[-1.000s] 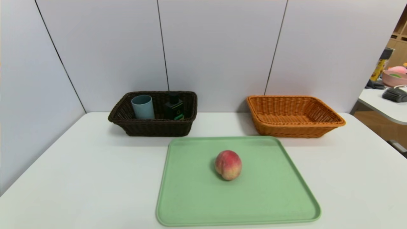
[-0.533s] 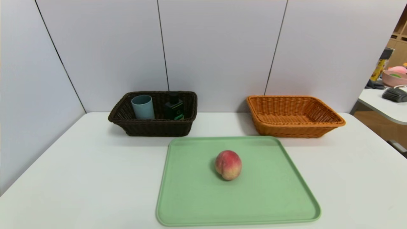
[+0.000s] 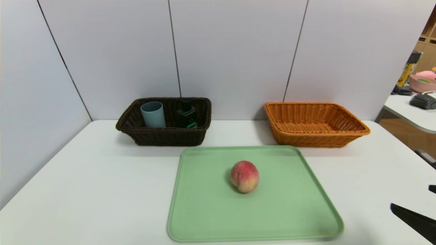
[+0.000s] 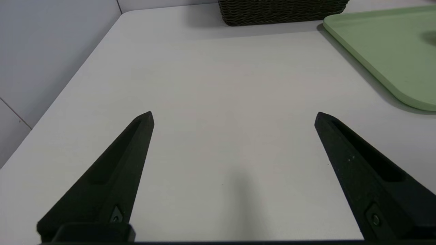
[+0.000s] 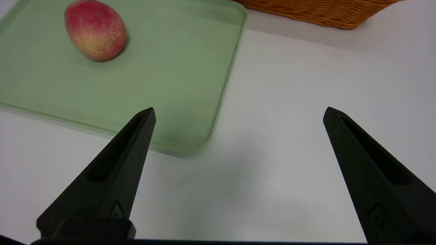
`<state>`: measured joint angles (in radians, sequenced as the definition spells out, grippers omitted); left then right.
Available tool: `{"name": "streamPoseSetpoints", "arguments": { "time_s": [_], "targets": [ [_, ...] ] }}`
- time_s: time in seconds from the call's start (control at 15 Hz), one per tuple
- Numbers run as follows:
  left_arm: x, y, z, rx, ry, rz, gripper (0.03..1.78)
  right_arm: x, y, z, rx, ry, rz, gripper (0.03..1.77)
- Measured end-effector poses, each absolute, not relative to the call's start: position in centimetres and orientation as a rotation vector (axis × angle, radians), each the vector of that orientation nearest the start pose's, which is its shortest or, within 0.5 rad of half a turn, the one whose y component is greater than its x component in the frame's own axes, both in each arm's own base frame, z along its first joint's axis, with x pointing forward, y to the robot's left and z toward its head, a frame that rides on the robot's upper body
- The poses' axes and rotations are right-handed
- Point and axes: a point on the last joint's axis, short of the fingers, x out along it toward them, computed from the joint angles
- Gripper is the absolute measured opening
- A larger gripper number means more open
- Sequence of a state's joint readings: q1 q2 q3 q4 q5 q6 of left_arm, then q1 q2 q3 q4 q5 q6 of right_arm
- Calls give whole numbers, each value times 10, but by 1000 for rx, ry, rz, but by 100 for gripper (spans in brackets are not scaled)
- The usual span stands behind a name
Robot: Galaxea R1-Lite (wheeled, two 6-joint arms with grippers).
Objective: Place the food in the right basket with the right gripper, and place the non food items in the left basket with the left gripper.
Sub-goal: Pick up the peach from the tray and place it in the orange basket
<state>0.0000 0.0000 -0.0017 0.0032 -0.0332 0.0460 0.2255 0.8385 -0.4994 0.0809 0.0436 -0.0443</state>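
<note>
Two non-food items, cup (image 3: 153,114) and pump bottle (image 3: 186,115), sit sorted in the left basket (image 3: 163,136). Left gripper (image 4: 233,117) idles, jaws spread. Peach (image 3: 244,176) awaits on tray (image 3: 204,211); right gripper (image 5: 238,112), jaws released, approaches; right basket (image 3: 315,137) empty.

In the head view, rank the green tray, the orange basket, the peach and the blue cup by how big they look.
1. Green tray, though it lies nearest the camera.
2. Orange basket.
3. Peach and blue cup: alike, and the cup is farther and partly hidden, so unranked.
</note>
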Motion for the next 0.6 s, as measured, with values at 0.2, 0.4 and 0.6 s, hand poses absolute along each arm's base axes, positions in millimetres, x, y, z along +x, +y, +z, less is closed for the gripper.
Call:
{"name": "streamPoseSetpoints", "arguments": {
  "time_s": [0.2,0.4,0.6],
  "targets": [
    [-23,-1,76,46,1,-34,169,127,38,209,-103,498,331,170],
    [-23,-1,76,46,1,-33,169,166,61,221,-122,549,394,170],
    [-23,-1,76,46,1,-34,169,193,86,228,-151,621,458,170]
  ]
}}
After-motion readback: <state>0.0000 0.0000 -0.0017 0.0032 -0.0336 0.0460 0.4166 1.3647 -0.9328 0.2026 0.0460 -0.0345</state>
